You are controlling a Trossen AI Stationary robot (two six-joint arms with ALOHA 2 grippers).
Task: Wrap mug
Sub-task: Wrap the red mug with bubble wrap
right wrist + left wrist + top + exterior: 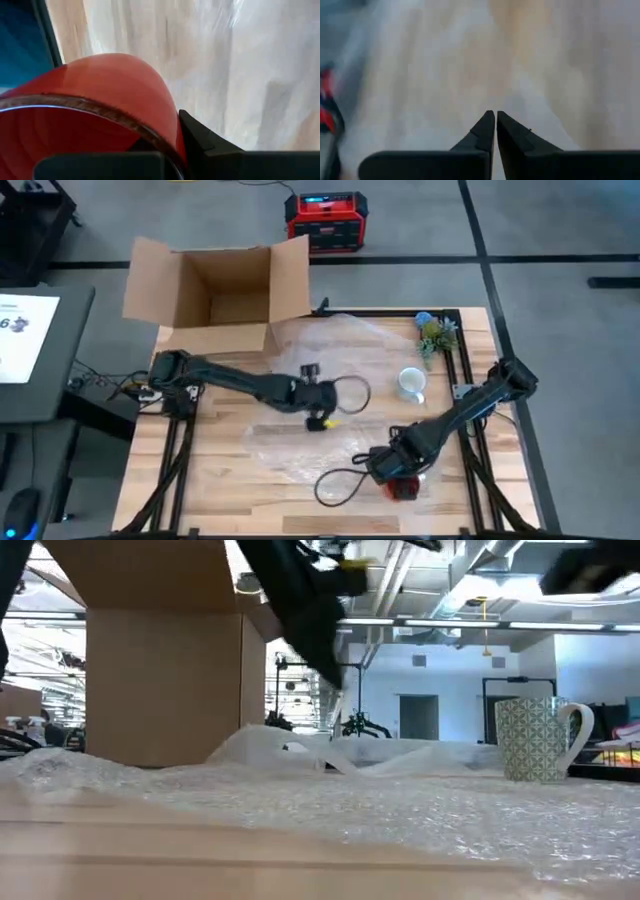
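Wooden table (pixel 220 480) draped in bubble wrap (pixel 330 340), mug (pixel 410 384) beyond both grippers, unwrapped. Left gripper (pixel 495 125) pressed together, hovering mid-sheet. Right gripper (pixel 172 145) pinches a red mug, likely readied for wrapping.

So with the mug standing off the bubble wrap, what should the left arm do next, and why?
Probably open the left gripper, now shut and empty over the bubble wrap, and reach for the mug, while the right gripper holds a red mug.
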